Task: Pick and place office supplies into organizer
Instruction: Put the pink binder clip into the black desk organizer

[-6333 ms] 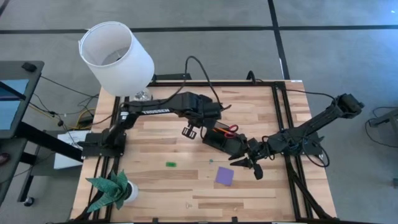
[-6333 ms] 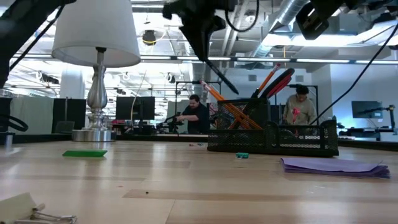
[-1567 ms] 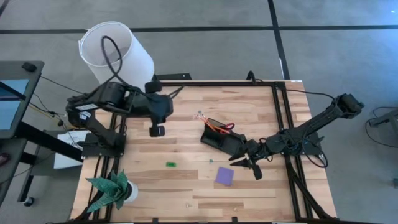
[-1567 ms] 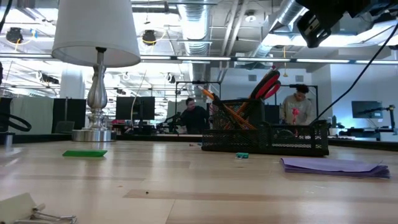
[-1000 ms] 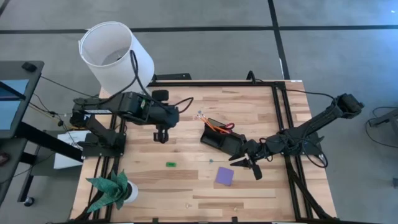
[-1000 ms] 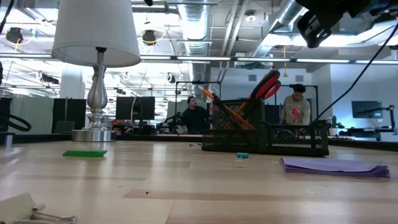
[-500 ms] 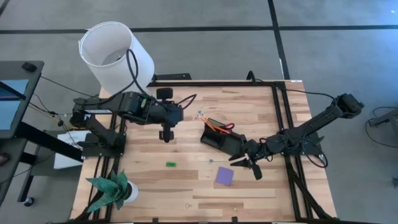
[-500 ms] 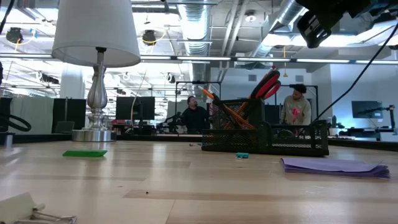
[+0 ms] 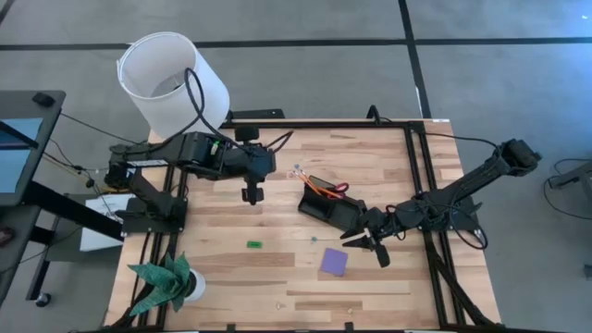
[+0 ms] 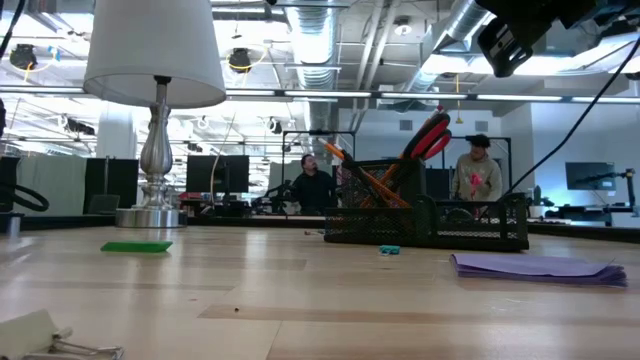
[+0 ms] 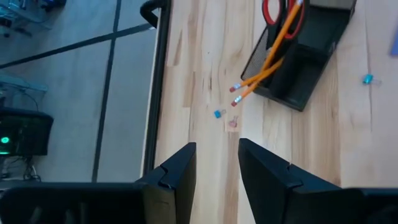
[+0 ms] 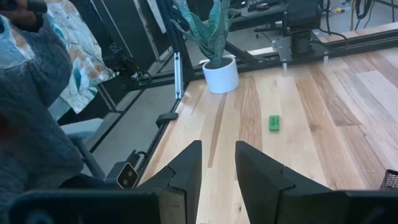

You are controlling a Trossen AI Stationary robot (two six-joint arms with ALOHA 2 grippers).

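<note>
Your left pincer (image 9: 252,193) hangs empty, fingers narrowly apart, with the organizer (image 9: 326,205) well off to one side. Your right pincer (image 9: 368,246), likewise narrow and empty, sits just beside the organizer, the purple note pad (image 9: 334,261) near it.

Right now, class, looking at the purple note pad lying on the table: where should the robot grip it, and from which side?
Grip the purple note pad at an edge or corner, coming from above with one finger sliding beneath. It lies flat and thin on the table, apart from the organizer, so there is probably nothing taller to pinch.
</note>
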